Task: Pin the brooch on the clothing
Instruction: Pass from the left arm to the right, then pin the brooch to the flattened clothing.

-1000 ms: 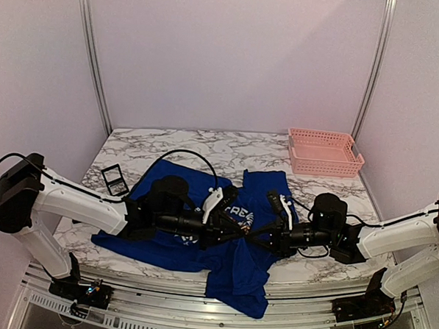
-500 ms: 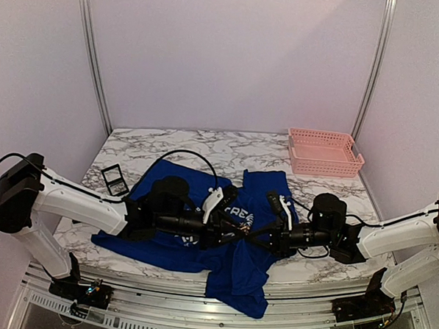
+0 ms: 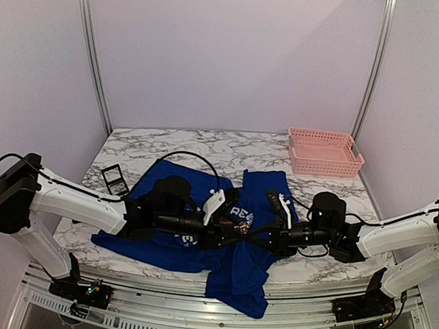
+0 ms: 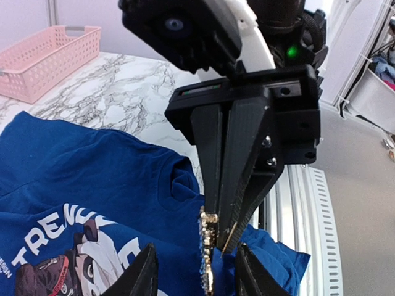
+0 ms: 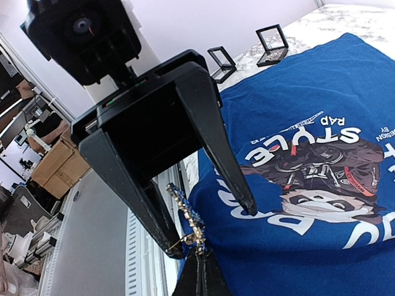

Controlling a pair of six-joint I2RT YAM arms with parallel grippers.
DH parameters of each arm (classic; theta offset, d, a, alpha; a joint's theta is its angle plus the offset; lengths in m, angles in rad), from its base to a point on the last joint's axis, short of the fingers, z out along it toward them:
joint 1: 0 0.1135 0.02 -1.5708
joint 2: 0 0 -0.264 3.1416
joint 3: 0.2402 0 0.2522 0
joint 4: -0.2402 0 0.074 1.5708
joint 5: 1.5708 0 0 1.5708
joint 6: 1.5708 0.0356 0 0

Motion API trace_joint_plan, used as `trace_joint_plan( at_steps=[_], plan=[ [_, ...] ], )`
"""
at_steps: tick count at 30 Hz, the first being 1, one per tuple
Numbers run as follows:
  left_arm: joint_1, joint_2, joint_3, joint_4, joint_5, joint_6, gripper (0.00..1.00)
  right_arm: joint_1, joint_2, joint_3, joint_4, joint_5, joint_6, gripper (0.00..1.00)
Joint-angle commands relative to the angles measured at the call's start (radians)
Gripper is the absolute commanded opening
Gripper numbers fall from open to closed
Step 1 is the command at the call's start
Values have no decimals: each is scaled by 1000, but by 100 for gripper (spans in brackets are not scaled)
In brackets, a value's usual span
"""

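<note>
Pinches brooch [image 4: 207, 259] in tight-closed right gripper [image 4: 219, 229]; straddles it with part-open left gripper [image 5: 210, 229], half hiding T-shirt [image 3: 236, 272] print. Pink basket [image 3: 321, 164] at 1 o'clock, open case [image 3: 114, 179] at 10.

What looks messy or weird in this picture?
The blue T-shirt is rumpled and lies crooked, with one part hanging over the near edge of the table. The brooch hangs pinched in the shut right gripper, between the open fingers of the left gripper. Nothing looks broken or spilled.
</note>
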Motion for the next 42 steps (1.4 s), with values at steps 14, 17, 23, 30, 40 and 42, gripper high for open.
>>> trace_joint_plan(
  at_steps=[14, 17, 23, 30, 40, 42],
  plan=[
    [-27, -30, 58, -95, -93, 97, 17, 5, 11, 24, -6, -10, 4, 0],
    [-27, -32, 60, -118, -96, 102, 14, 5, 9, 21, -7, -9, 4, 0],
    [-26, -44, 58, -151, -94, 107, 18, 5, -3, 13, -6, -4, 7, 0],
    [-26, -39, 61, -150, -102, 106, 2, 5, 3, 20, -5, -10, 6, 0],
    [-26, -24, 67, -143, -60, 107, 3, 5, 3, 33, -8, -13, -3, 0],
    [-26, -15, 70, -140, -57, 107, 3, 4, 7, 41, -15, -20, -8, 0]
  ],
)
